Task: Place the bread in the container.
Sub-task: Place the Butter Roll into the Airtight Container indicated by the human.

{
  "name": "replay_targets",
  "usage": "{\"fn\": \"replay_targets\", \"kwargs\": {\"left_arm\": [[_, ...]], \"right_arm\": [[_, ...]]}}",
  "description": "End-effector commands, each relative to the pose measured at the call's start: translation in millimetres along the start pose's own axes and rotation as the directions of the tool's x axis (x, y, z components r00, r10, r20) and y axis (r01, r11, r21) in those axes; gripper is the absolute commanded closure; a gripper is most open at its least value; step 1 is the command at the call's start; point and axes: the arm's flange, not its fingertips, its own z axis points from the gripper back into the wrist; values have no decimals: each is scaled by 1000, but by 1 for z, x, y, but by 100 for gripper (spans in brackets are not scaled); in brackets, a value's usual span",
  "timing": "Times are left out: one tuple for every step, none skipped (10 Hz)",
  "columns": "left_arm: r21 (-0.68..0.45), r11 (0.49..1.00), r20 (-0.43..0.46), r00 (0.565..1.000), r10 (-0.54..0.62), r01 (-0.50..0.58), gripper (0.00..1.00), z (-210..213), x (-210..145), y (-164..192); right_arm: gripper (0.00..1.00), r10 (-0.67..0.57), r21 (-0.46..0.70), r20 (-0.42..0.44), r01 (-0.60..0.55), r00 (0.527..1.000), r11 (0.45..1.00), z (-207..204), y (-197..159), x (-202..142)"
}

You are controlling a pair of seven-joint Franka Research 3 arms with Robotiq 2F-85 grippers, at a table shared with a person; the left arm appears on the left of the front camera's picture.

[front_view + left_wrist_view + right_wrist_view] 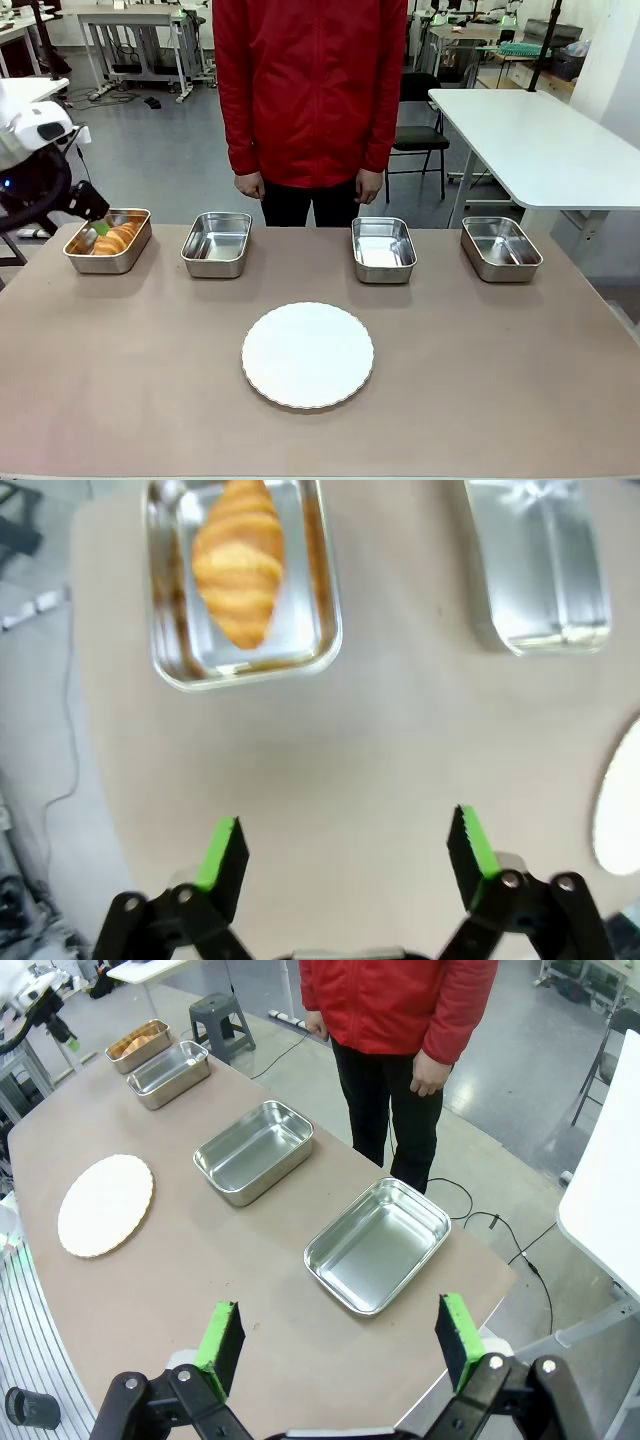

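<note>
Bread [239, 565] lying inside the container [168, 652] at the bench's [500, 380] left end, left tool [345, 850] spread wide and empty above, right tool [340, 1345] likewise gaping.

Left arm: entering from the left edge, its wrist tilting down | left gripper [345, 855]: pointing at the tabletop, jaws standing wide apart, holding nothing | right gripper [340, 1345]: hanging high, jaws standing wide apart, holding nothing

The plate [618, 810] is wholly in view; the bread [115, 238] sits half hidden behind the container [108, 243] wall.
</note>
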Motion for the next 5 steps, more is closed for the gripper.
{"fn": "replay_targets", "kwargs": {"left_arm": [[11,1000,64,998,17,-18,0,7,-39,-13],[13,1000,59,998,21,-22,0,7,-54,-13],[-2,1000,54,998,18,-18,0,8,-64,-12],[-19,1000,19,1000,4,-3,0,7,-66,-13],[-46,999,-56,998,8,-11,0,4,-63,-11]], "right_arm": [[0,3,3,12,-3,1000,1000,1,0,1],[0,3,3,12,-3,1000,1000,1,0,1],[0,3,3,12,-3,1000,1000,1,0,1],[0,3,3,12,-3,1000,1000,1,0,1],[0,3,3,12,-3,1000,1000,1,0,1]]}}
